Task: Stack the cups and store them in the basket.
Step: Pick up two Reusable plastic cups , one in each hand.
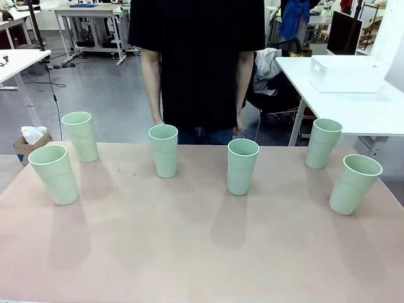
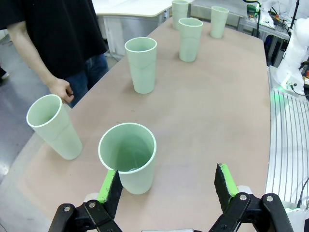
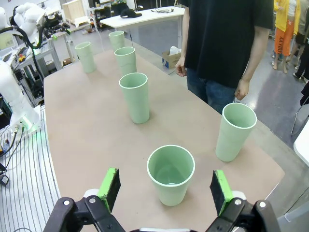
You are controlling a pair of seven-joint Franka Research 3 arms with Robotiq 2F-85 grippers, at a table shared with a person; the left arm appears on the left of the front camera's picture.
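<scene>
Cups line the table's far edge and sides; near half free for me. Left gripper and right gripper both spread. Basket far right, on another table.

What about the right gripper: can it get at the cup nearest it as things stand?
Probably yes. The right gripper is open, its fingers framing that upright cup, with bare table around it. The next cup stands apart, and the person's nearer hand hangs beyond the table edge.
</scene>
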